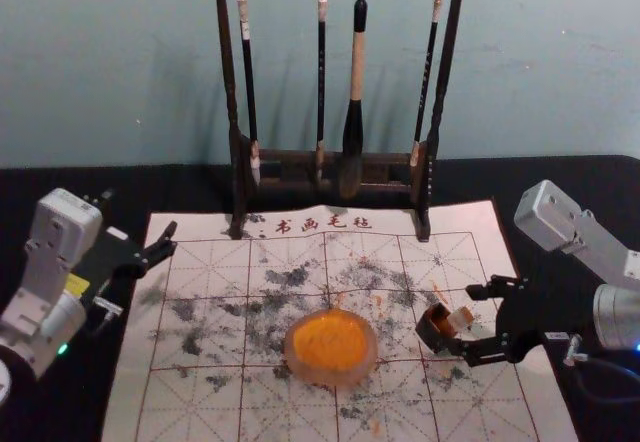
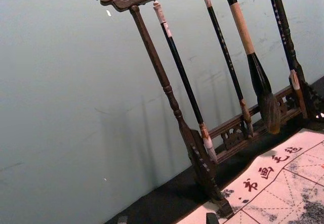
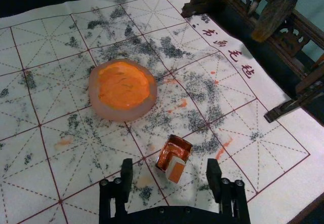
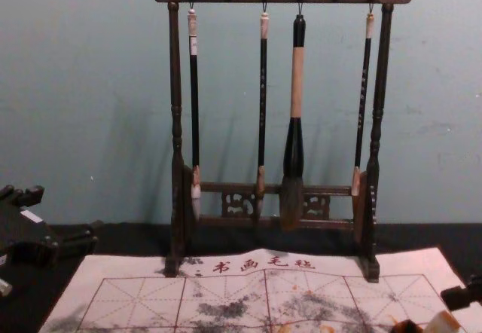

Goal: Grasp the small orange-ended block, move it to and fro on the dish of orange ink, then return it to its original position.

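Bracketing the orange-ended block point(image 3: 175, 171), the right gripper point(image 3: 170, 170) stands spread; the block's long axis leans toward it from the brown box point(image 3: 175, 147), right of the ink dish point(image 3: 121, 114). Left gripper point(image 4: 68, 212): spread, at left.

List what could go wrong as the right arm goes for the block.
The open right gripper might catch the box touching the block, shifting both.
After its pass on the ink, the block may drip on the mat, which already bears orange smears.
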You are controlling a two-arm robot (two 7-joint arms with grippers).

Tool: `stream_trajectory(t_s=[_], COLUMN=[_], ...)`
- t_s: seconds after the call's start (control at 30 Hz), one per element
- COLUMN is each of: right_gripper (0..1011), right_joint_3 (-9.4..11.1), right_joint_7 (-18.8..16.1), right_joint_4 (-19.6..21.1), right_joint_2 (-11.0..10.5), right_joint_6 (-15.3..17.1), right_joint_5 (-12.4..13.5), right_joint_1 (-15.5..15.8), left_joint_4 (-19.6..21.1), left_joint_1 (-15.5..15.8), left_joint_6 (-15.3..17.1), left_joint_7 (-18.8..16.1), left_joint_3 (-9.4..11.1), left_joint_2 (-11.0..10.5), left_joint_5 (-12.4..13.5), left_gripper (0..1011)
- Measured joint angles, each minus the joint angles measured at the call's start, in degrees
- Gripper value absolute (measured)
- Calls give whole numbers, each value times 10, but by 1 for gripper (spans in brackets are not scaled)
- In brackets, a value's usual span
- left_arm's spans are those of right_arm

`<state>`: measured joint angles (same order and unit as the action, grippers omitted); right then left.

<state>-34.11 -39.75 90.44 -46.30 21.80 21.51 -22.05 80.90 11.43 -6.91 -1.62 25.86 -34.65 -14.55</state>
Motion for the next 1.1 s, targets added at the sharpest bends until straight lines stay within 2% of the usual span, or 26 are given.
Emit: stream_trajectory(t_s=[0.13, 0.3, 0.47, 0.53, 0.57, 0.6, 0.63, 0.73, 0.77, 0.87, 1.0, 1.1], right_gripper=[991, 1000, 1000, 1000, 1000, 1000, 1000, 1000, 1000, 1000, 1000, 1000], right_joint_3=[0, 8, 38, 62, 79, 86, 102, 122, 132, 144, 154, 154], right_joint_7=[0, 15, 49, 78, 103, 114, 146, 194, 226, 275, 354, 390], right_joint_4=[0, 8, 24, 33, 40, 43, 48, 52, 53, 50, 28, 10], right_joint_2=[0, 0, 7, 13, 18, 20, 27, 38, 45, 59, 88, 106], right_joint_6=[0, -11, -30, -43, -54, -57, -65, -75, -81, -86, -90, -95], right_joint_5=[0, -2, 7, 14, 15, 15, 13, 2, -9, -28, -64, -88], right_joint_1=[0, 8, 27, 41, 52, 57, 68, 85, 96, 113, 140, 151], left_joint_4=[0, 0, 0, 0, 0, 0, 0, 0, 0, 0, 0, 0], left_joint_1=[0, 0, 0, 0, 0, 0, 0, 0, 0, 0, 0, 0], left_joint_6=[0, 0, 0, 0, 0, 0, 0, 0, 0, 0, 0, 0], left_joint_7=[0, 0, 0, 0, 0, 0, 0, 0, 0, 0, 0, 0], left_joint_3=[0, 0, 0, 0, 0, 0, 0, 0, 0, 0, 0, 0], left_joint_2=[0, 0, 0, 0, 0, 0, 0, 0, 0, 0, 0, 0], left_joint_5=[0, 0, 0, 0, 0, 0, 0, 0, 0, 0, 0, 0], left_gripper=[1001, 1001, 1001, 1001, 1001, 1001, 1001, 1001, 1001, 1001, 1001, 1001])
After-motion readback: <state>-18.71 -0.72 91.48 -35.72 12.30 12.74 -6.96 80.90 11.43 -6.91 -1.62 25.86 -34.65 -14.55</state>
